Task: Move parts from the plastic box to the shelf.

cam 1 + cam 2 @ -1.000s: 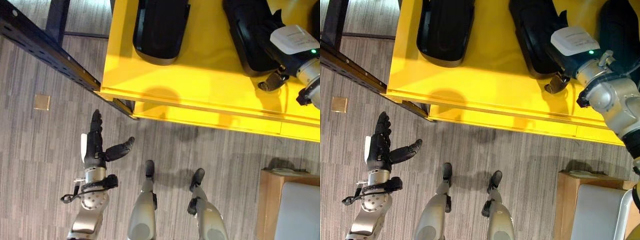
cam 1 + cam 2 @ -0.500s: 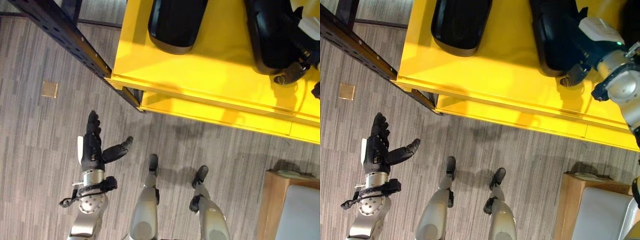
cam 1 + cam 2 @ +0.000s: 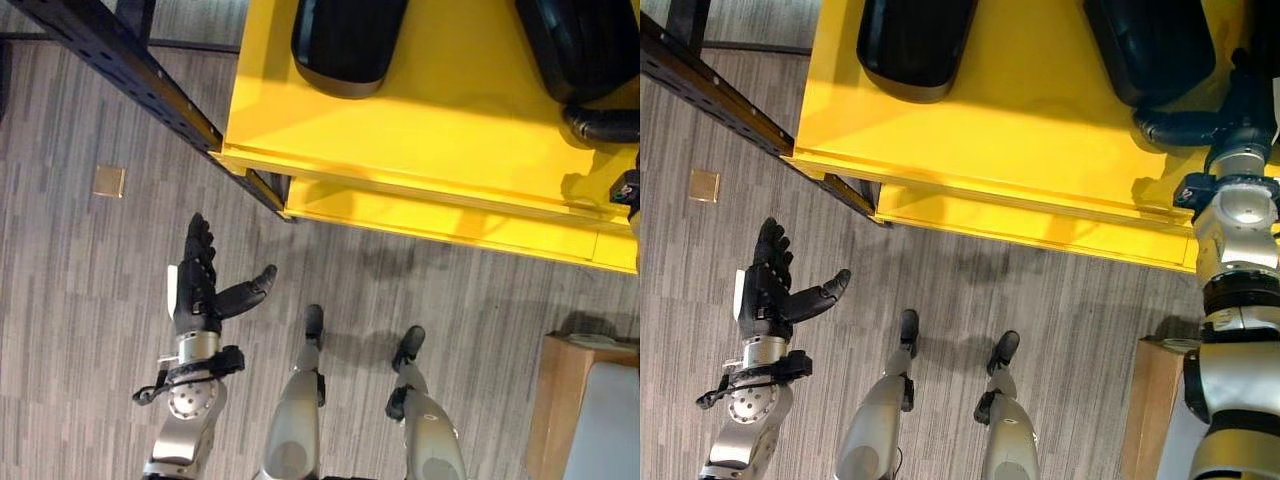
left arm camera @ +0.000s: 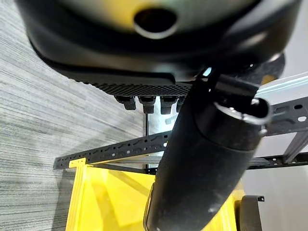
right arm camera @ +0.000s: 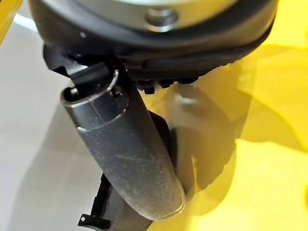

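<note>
- Grey wood-grain floor (image 3: 80, 300) takes up the lower half of your head view, with a small tan square (image 3: 108, 181) set into it at about 9 o'clock.
- Your left hand (image 3: 196, 290) hangs over that floor at about 8 o'clock, fingers straight, thumb spread toward 2 o'clock, holding nothing.
- A dark perforated shelf rail (image 3: 120, 62) runs from 11 o'clock down to the near left corner of the yellow shelf (image 3: 440, 130); in the left wrist view the same rail (image 4: 115, 149) crosses behind the thumb.
- That yellow shelf fills the upper part from 12 to 3 o'clock, and the parts are on it.
- One black part (image 3: 347, 45) lies at 12 o'clock, its rounded end toward you.
- A second black part (image 3: 1150, 50) lies at about 1 o'clock, well apart from the first.
- Your right hand (image 3: 1230, 115) is over the shelf at 2 to 3 o'clock, thumb reaching toward 9 o'clock just below the second part.
- Its fingers are open; the right wrist view gives you the thumb (image 5: 130, 149) against the yellow shelf and a dark shape behind it.
</note>
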Robot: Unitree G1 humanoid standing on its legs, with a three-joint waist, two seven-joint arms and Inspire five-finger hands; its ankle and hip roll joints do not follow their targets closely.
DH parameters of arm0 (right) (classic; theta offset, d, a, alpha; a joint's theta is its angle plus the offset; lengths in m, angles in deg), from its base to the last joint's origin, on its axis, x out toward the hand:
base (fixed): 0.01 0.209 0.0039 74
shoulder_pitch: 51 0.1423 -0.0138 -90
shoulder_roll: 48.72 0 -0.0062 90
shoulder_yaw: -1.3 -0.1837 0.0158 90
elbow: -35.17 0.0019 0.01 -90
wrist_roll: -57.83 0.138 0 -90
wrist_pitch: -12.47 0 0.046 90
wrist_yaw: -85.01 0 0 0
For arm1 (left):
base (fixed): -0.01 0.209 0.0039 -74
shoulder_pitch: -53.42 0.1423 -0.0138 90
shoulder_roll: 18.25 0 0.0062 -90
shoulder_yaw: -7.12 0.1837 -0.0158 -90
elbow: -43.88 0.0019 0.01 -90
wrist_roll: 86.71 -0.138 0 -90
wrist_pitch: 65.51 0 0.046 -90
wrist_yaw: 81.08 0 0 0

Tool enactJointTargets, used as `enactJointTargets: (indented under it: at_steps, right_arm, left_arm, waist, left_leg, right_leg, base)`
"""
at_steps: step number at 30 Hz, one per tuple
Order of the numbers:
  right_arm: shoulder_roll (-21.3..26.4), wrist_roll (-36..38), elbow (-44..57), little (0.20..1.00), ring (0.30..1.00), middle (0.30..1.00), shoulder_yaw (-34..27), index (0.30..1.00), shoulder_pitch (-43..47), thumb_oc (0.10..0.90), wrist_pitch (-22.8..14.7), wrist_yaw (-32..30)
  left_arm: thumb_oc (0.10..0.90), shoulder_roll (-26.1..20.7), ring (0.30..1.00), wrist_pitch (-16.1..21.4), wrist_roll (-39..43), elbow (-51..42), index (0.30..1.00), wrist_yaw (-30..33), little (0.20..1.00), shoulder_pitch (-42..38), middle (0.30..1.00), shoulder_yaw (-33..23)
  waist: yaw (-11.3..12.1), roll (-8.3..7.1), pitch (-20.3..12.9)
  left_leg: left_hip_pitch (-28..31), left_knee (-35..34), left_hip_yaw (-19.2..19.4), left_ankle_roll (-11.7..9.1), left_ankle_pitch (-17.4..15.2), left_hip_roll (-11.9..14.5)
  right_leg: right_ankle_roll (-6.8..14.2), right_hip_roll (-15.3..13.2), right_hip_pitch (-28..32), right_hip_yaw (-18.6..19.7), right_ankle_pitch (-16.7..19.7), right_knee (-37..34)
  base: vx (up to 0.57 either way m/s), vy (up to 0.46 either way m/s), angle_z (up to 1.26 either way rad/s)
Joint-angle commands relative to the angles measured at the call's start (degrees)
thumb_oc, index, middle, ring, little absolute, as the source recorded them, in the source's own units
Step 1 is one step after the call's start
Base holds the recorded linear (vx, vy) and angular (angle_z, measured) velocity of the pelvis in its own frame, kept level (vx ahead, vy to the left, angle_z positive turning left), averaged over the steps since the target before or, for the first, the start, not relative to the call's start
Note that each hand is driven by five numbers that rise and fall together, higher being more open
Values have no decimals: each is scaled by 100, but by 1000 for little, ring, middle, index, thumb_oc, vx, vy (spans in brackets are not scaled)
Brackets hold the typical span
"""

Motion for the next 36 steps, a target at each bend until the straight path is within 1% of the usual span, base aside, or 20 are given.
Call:
enactJointTargets:
  at_steps: [1,6,9,12,13,18,20,27,30,31,34,35,36]
  right_arm:
    - [1,240,656,1000,1000,1000,784,1000,698,900,-100,237]
    - [-43,170,1241,1000,1000,1000,858,1000,616,900,-154,223]
    - [-52,146,1683,1000,1000,1000,796,1000,289,900,-158,311]
    - [-53,133,1940,1000,1000,1000,749,1000,108,900,-153,344]
    - [-69,162,2223,1000,1000,1000,630,1000,-194,900,-156,405]
    - [-117,187,2495,1000,1000,1000,440,1000,-578,900,-172,457]
    - [-222,171,2693,1000,1000,1000,286,1000,-985,900,-176,499]
    - [-339,100,2706,1000,1000,1000,9,1000,-1371,900,-188,443]
    - [-320,3,2712,1000,1000,1000,-65,1000,-1466,900,-180,404]
    - [-308,-32,2684,1000,1000,1000,-99,1000,-1495,900,-173,375]
    - [-8,-410,2772,1000,1000,1000,-100,1000,-1447,900,-165,259]
    - [143,-530,2858,1000,1000,1000,-120,1000,-1397,900,-178,201]
    - [421,-826,3029,1000,1000,1000,-121,1000,-1311,900,-180,80]
  left_arm:
    - [900,-198,1000,503,86,-825,1000,17,1000,-25,1000,-130]
    - [900,-188,1000,497,39,-812,1000,88,1000,-49,1000,-169]
    - [900,-155,1000,469,0,-824,1000,94,1000,-58,1000,-191]
    - [900,-148,1000,458,-22,-814,1000,106,1000,-51,1000,-210]
    - [900,-104,1000,426,-46,-802,1000,101,1000,-19,1000,-229]
    - [900,-103,1000,421,-68,-808,1000,109,1000,-3,1000,-261]
    - [900,-74,1000,382,-117,-780,1000,99,1000,-10,1000,-274]
    - [900,-41,1000,388,-118,-787,1000,101,1000,37,1000,-289]
    - [900,-40,1000,378,-135,-779,1000,103,1000,54,1000,-299]
    - [900,-37,1000,376,-146,-773,1000,104,1000,57,1000,-306]
    - [900,-68,1000,381,-185,-783,1000,110,1000,89,1000,-361]
    - [900,-66,1000,388,-203,-783,1000,121,1000,111,1000,-375]
    - [900,-96,1000,385,-232,-798,1000,149,1000,127,1000,-419]
  waist:
    - [134,-283,82]
    - [129,-338,80]
    - [103,-403,74]
    - [94,-432,68]
    - [58,-478,53]
    - [38,-521,24]
    - [-13,-565,-19]
    - [-41,-597,-68]
    - [-54,-600,-87]
    - [-66,-604,-96]
    - [-86,-638,-126]
    - [-97,-647,-137]
    - [-115,-669,-158]
  left_leg:
    - [621,-125,39,-278,-411,277]
    - [617,-128,29,-265,-384,265]
    - [657,-122,37,-258,-410,270]
    - [671,-119,42,-257,-417,271]
    - [684,-112,50,-247,-428,263]
    - [715,-112,55,-237,-444,266]
    - [760,-106,71,-234,-465,264]
    - [832,-110,87,-225,-500,273]
    - [857,-112,95,-227,-506,278]
    - [868,-113,103,-227,-510,275]
    - [931,-118,129,-230,-530,274]
    - [946,-119,131,-232,-533,276]
    - [967,-119,142,-235,-540,282]
  right_leg:
    - [555,-548,539,21,-368,368]
    - [547,-542,560,0,-342,337]
    - [548,-540,604,-3,-334,327]
    - [548,-537,621,2,-335,323]
    - [552,-530,638,2,-329,317]
    - [556,-528,677,2,-330,303]
    - [554,-520,726,3,-337,302]
    - [552,-519,790,14,-356,298]
    - [550,-518,807,16,-365,299]
    - [551,-512,816,14,-370,298]
    - [557,-501,848,38,-366,298]
    - [558,-497,853,47,-368,300]
    - [555,-491,862,55,-371,303]
  base:
    - [0,0,0]
    - [0,0,0]
    - [0,0,0]
    - [0,0,0]
    - [0,0,0]
    - [0,0,0]
    - [0,0,0]
    - [5,3,2]
    - [0,0,0]
    - [0,0,0]
    - [0,0,0]
    - [0,0,0]
    - [0,0,0]
